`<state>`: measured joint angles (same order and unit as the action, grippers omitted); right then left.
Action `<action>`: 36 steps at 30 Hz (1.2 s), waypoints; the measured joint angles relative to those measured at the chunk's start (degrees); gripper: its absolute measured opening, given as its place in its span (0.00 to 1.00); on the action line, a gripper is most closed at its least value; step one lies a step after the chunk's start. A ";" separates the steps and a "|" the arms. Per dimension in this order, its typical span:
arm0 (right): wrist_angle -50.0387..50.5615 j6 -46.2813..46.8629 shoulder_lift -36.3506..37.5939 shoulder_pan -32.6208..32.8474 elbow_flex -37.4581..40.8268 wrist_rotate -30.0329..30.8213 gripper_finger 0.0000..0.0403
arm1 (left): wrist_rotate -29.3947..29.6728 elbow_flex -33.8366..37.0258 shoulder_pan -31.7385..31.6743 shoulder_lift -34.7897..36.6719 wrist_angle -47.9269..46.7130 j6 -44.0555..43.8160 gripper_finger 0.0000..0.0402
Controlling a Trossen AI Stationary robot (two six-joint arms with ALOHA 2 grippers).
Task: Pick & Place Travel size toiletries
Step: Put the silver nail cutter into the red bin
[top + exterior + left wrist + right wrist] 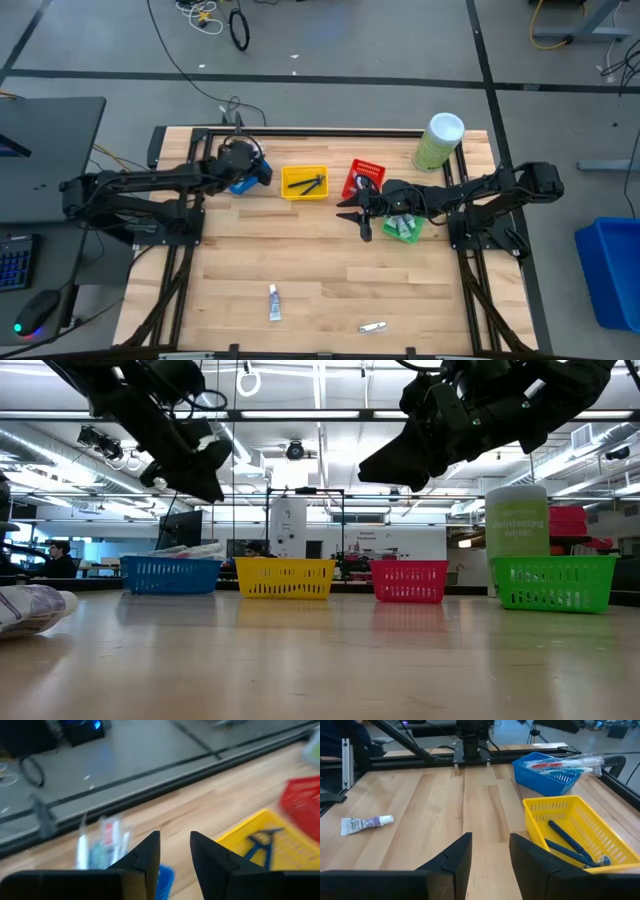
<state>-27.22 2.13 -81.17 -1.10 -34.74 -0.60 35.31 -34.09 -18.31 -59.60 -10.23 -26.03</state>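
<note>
Hovering over blue bin [243,183], left gripper [175,851] parted, empty; drop looks done. Right gripper [490,852] parted, empty. Next: fetch tube [274,301] from table front

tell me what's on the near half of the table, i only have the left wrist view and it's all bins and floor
Observer: Two loose items: a white tube and a smaller silver item nearer the front edge.
Operator: where's the right gripper
Observer: The right gripper hangs open above the table beside the red bin, nothing between its fingers.
Operator: and mine, over which bin
Observer: The left gripper is above the blue bin, which holds packaged toothbrushes.
</note>
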 joint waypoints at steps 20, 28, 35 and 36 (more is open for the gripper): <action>-0.18 -0.01 0.00 0.00 0.00 0.00 0.34 | -7.12 0.00 17.36 -5.33 18.51 23.60 0.14; -0.39 -0.01 0.00 0.00 0.00 0.00 0.35 | -17.61 0.00 17.36 -5.31 21.28 18.40 0.14; -0.19 0.00 0.00 -0.01 0.00 0.00 0.34 | -21.34 -0.05 19.21 -8.24 21.73 14.81 0.14; -0.37 0.00 0.00 -0.02 0.00 0.00 0.34 | -21.46 0.01 19.78 -8.94 21.50 14.86 0.14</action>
<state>-27.59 2.13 -81.17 -1.12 -34.74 -0.60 13.85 -34.07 1.47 -68.54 11.27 -11.17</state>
